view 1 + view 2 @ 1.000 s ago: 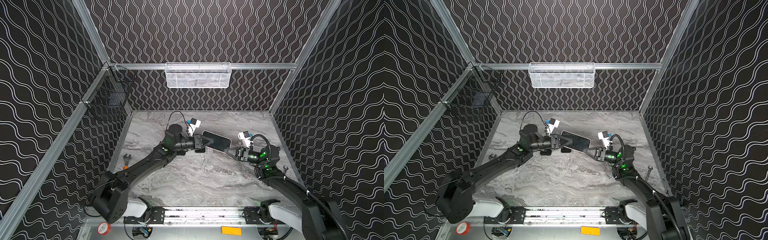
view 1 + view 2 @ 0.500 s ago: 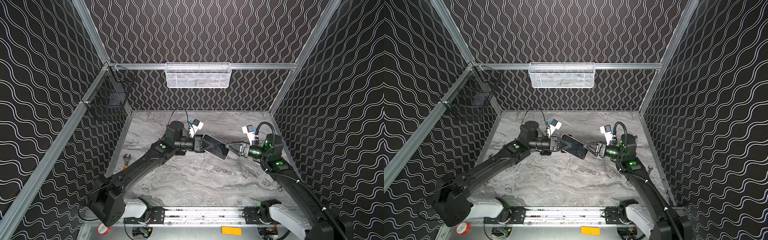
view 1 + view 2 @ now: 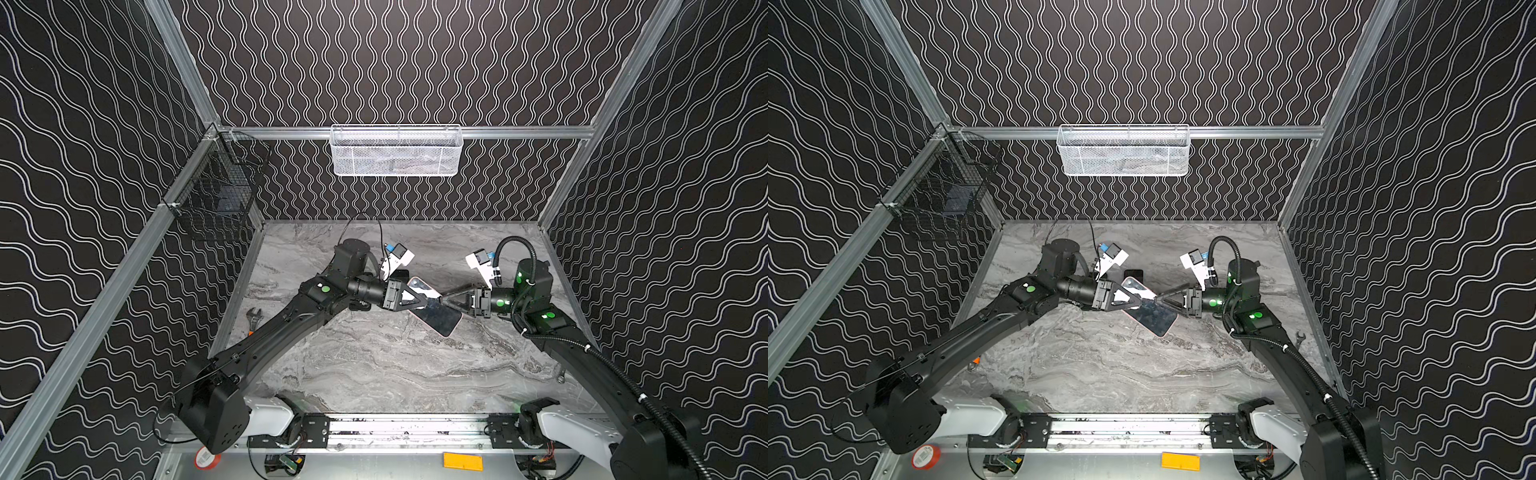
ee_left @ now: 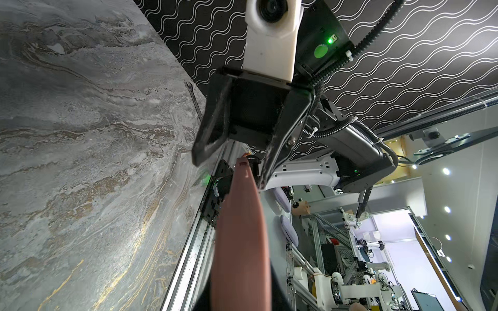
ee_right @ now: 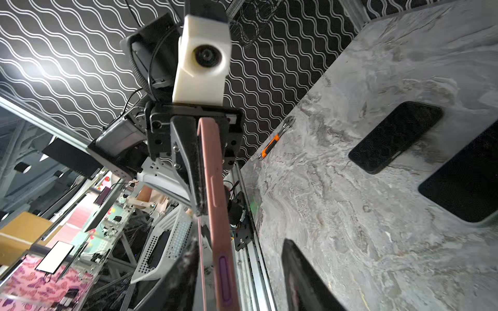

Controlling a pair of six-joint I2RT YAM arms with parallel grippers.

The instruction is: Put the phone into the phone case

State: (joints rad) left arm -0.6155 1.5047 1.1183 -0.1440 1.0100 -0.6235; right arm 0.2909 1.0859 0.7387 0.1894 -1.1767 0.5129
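Your left gripper [image 3: 422, 301] clamps the pink-edged phone midair; your right gripper [image 3: 444, 298], jaws spread, straddles its end; another phone [image 3: 1133, 275] lies on table [image 3: 374, 365].

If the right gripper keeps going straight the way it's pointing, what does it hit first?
Most likely the pink-edged phone held by the left gripper; its edge sits between the open jaws of the right gripper.

A white mesh basket [image 3: 395, 151] hangs on the back rail [image 3: 519, 132]; a wrench [image 3: 254, 316] lies on the marble table [image 3: 374, 365].
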